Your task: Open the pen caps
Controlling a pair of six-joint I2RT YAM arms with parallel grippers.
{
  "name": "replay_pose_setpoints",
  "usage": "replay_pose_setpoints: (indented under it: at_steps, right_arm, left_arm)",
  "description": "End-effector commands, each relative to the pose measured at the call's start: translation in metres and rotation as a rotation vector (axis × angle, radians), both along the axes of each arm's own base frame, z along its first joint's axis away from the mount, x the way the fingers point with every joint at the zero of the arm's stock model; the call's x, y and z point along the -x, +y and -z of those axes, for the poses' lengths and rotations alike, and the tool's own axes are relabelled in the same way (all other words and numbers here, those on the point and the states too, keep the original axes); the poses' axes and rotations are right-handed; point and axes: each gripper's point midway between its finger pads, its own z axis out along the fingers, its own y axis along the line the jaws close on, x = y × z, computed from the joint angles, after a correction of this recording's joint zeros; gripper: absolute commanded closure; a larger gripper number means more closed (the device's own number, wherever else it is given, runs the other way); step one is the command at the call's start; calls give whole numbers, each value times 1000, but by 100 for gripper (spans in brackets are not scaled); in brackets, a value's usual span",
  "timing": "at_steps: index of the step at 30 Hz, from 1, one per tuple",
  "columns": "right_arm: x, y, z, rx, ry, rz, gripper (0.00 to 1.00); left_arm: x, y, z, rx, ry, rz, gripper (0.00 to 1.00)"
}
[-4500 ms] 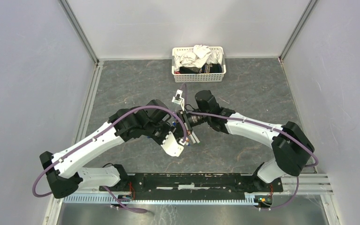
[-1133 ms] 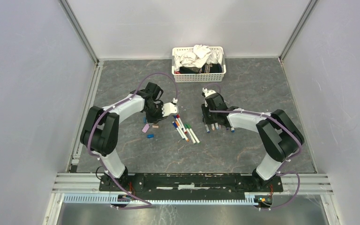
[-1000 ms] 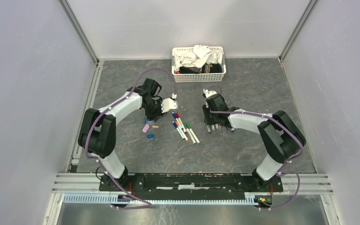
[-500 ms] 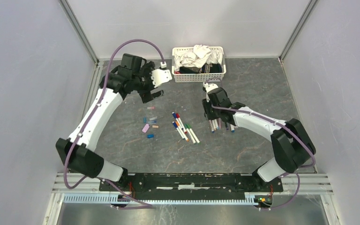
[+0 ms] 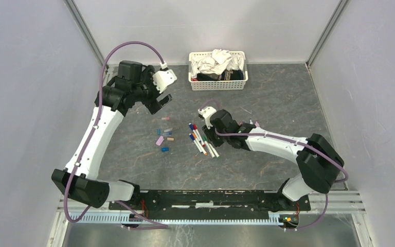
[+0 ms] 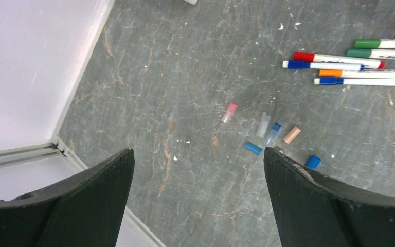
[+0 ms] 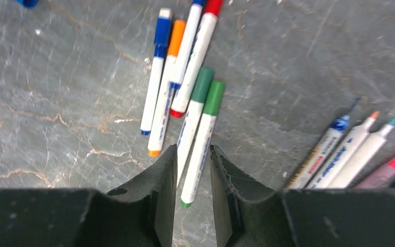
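Left pincer (image 6: pixel 198 152) higher above grey tabletop (image 5: pixel 288 98)

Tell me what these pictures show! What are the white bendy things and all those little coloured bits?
The white bendy things are two robot arms. One camera looks down from above; two more ride on the wrists, looking past the pincers. On the grey table lie capped pens, opened pens, tiny pulled-off caps, and a white basket of cloths. The left pincer is wide open, raised high, holding nothing. The right pincer is slightly open over two green-capped pens, gripping nothing I can see.
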Motion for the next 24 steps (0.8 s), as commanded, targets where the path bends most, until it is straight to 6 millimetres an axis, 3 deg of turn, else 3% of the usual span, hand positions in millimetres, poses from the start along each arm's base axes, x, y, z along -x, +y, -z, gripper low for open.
replay_pose_setpoints:
  at_steps: [1, 14, 24]
  right_arm:
    - [11, 9, 18, 4, 12, -59, 67]
    - [15, -1, 61, 82, 54, -44, 71]
    - [19, -21, 81, 127, 73, -2, 69]
  left_arm:
    - [19, -6, -13, 102, 24, -19, 0]
    - [46, -8, 5, 97, 108, 40, 0]
    - [42, -18, 3, 159, 46, 67, 0]
